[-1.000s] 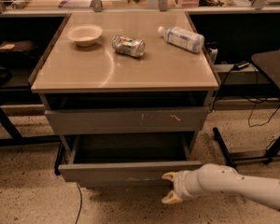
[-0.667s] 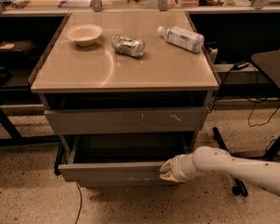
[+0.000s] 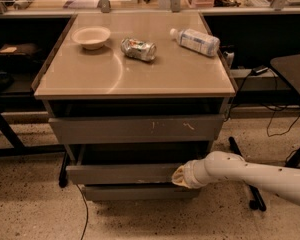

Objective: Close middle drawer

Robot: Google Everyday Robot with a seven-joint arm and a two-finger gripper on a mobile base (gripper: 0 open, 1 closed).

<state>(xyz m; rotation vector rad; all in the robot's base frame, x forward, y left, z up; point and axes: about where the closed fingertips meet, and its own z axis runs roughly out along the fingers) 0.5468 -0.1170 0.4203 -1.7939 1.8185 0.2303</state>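
– So, where is the gripper [image 3: 181,176] sitting?
– It is touching the right end of the middle drawer [image 3: 120,174] front; it is nearly closed.
– And the drawer?
– It is sticking out slightly, just under the scratched drawer front [image 3: 135,129].

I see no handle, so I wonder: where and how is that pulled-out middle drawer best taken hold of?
The middle drawer has a plain flat front, so the only part to grip is its exposed top edge, from above. For closing, pressing the face straight from the front likely works better; the gripper is at its right end as pictured.
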